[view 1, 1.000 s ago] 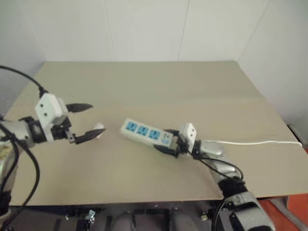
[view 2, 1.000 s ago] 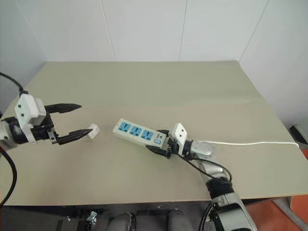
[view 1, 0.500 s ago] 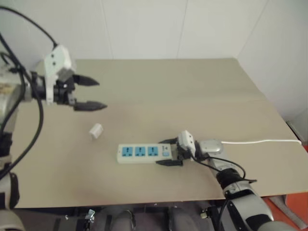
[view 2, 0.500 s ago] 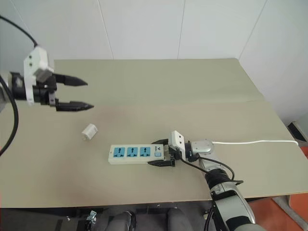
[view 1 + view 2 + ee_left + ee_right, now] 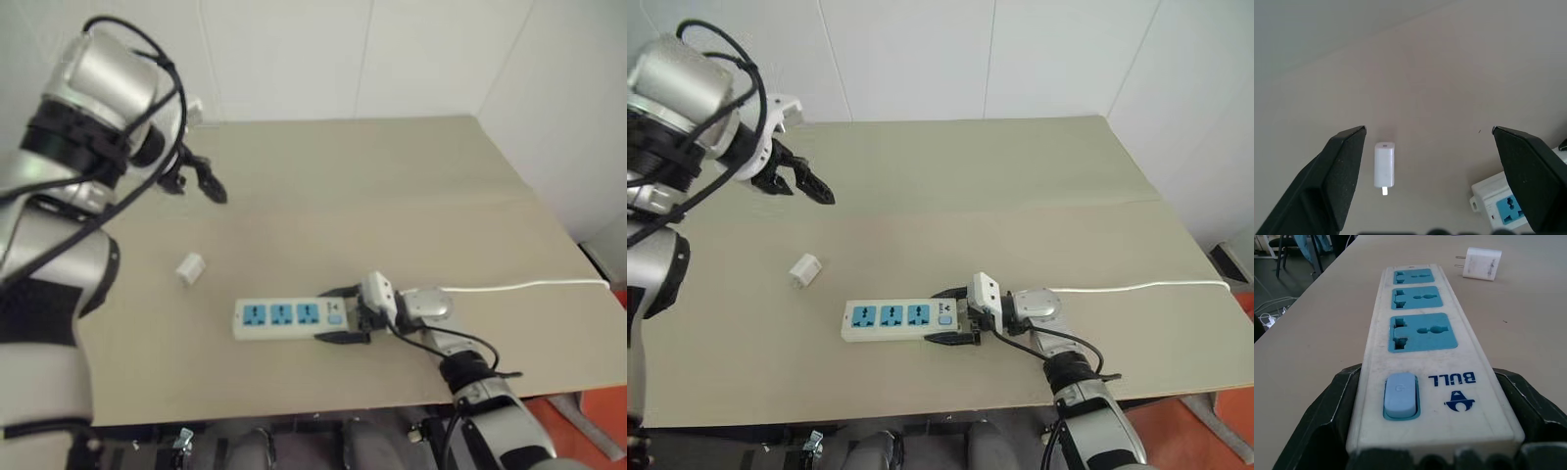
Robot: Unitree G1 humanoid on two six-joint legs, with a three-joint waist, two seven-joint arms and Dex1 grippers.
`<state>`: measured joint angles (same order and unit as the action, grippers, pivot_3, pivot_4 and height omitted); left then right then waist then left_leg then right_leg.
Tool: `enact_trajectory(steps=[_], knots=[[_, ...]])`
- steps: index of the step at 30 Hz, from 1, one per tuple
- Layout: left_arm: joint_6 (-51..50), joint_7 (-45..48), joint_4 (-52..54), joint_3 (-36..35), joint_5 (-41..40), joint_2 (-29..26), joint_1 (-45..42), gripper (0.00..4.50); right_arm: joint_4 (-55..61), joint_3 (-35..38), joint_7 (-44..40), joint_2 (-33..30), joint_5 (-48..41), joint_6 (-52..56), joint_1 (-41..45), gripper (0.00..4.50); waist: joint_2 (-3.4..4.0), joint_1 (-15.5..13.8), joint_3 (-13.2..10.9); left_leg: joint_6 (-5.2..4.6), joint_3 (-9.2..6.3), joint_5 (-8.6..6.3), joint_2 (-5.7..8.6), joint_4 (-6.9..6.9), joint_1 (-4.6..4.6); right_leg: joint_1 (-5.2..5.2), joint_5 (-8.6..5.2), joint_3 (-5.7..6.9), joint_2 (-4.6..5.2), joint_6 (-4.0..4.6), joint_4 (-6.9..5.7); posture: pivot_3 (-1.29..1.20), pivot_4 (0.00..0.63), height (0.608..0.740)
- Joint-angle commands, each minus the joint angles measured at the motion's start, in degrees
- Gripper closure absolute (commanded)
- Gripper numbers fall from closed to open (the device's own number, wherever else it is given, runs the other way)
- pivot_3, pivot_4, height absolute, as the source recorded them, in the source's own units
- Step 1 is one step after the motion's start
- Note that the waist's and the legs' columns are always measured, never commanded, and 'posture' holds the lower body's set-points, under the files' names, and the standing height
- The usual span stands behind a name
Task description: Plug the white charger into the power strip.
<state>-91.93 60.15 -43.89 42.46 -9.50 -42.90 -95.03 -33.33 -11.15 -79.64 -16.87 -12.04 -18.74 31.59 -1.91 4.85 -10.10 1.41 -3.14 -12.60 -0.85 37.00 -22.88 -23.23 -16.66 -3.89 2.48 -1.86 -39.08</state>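
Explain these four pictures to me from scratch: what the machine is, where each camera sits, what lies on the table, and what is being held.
This is a two-armed humanoid robot. Two pictures come from cameras in its head, looking down over a beige table. The other two come from a camera on each wrist, looking along that arm's two black fingers.

On the table lie a power strip with three blue sockets and a thin white cord, and beside it, apart, the white charger, lying on its side.

The right gripper is closed around the switch end of the strip. The left gripper hangs open above the table with nothing in it; its own camera looks down on the charger between its fingers.
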Motion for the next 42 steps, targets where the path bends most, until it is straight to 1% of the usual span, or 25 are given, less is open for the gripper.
enact_trajectory(steps=[1, 7, 12, 16, 26, 28, 31, 37, 41, 42], knots=[[1.0, -0.2, -3.7, 2.8, 0.5, 0.5, 0.4, 0.0, 2.0, -0.8, -0.3, -0.4, 0.0, 1.1, -2.1, 1.03, 0.0, -0.3, 0.0, 0.0, 0.0, 0.0, 0.01, 0.01, 0.01, 0.01, 0.0, 0.0, 0.01, 0.0, 0.01, 0.0, 0.15, 0.74], [6.9, 2.2, -11.3, 6.1, 3.0, 1.8, 3.3, 0.0, 5.0, -1.1, 0.6, -0.5, -0.1, 2.6, -3.7, 1.03, -0.03, -0.8, 0.0, 0.0, 0.01, 0.0, 0.0, 0.01, 0.01, 0.0, 0.0, 0.0, 0.0, 0.0, 0.02, 0.0, 0.15, 0.74], [13.2, 3.5, -18.2, 6.2, 7.1, 4.7, 6.8, 0.0, 7.6, -1.4, 1.3, -0.6, -0.2, 4.0, -5.4, 1.03, -0.06, -0.9, 0.0, 0.01, 0.01, 0.0, 0.01, 0.02, 0.0, 0.0, 0.0, 0.0, 0.0, 0.0, 0.04, 0.0, 0.15, 0.74], [16.8, 6.4, -21.4, 6.8, 10.6, 6.8, 9.1, 0.0, 9.3, -1.4, 1.9, -0.7, -0.4, 5.2, -6.2, 1.03, -0.1, -0.9, -0.1, 0.02, 0.0, 0.01, 0.01, 0.06, -0.03, 0.0, 0.0, 0.0, 0.0, 0.01, 0.05, 0.0, 0.15, 0.74], [22.1, 3.2, -28.0, -1.0, 16.0, 12.2, 10.4, 0.0, 12.2, -1.9, 2.9, -0.7, -0.5, 6.9, -7.7, 1.03, -0.18, -0.8, -0.1, 0.01, 0.0, 0.01, 0.01, 0.1, -0.05, 0.0, 0.0, 0.01, 0.0, 0.01, 0.06, 0.0, 0.15, 0.74], [23.0, 3.8, -28.6, -1.3, 17.3, 13.1, 10.6, 0.0, 12.7, -1.9, 3.0, -0.7, -0.5, 7.1, -8.0, 1.03, -0.18, -0.8, -0.1, 0.01, 0.0, 0.01, 0.01, 0.1, -0.05, 0.0, 0.01, 0.01, 0.0, 0.01, 0.04, 0.0, 0.15, 0.74], [24.2, 4.2, -29.5, -1.8, 19.2, 13.7, 11.1, 0.0, 13.5, -1.9, 3.4, -0.6, -0.6, 7.5, -8.5, 1.03, -0.18, -0.8, -0.1, 0.01, 0.0, 0.01, 0.02, 0.1, -0.05, 0.0, 0.01, 0.01, 0.0, 0.01, 0.04, 0.0, 0.15, 0.74], [26.1, 2.9, -30.4, -5.0, 21.3, 14.2, 11.6, 0.0, 15.1, -2.0, 4.1, -1.0, -0.8, 8.2, -9.8, 1.03, -0.2, -0.9, -0.1, 0.01, -0.01, 0.01, 0.01, 0.12, -0.05, 0.0, 0.01, 0.01, 0.0, 0.01, 0.02, 0.0, 0.15, 0.74], [27.6, 0.3, -30.6, -8.7, 21.6, 14.6, 11.8, 0.0, 16.0, -2.2, 4.6, -1.1, -0.9, 8.8, -10.2, 1.03, -0.2, -0.9, -0.1, 0.01, -0.01, 0.01, 0.03, 0.15, -0.07, 0.01, 0.01, 0.01, 0.02, 0.01, 0.01, 0.0, 0.15, 0.74], [28.0, 0.3, -30.7, -9.1, 21.9, 14.7, 11.8, 0.38, 16.2, -2.2, 4.7, -1.1, -1.0, 8.9, -10.2, 1.03, -0.21, -0.9, -0.1, 0.01, -0.01, 0.01, 0.03, 0.15, -0.07, 0.01, 0.01, 0.01, 0.02, 0.01, 0.02, 0.0, 0.15, 0.74]])
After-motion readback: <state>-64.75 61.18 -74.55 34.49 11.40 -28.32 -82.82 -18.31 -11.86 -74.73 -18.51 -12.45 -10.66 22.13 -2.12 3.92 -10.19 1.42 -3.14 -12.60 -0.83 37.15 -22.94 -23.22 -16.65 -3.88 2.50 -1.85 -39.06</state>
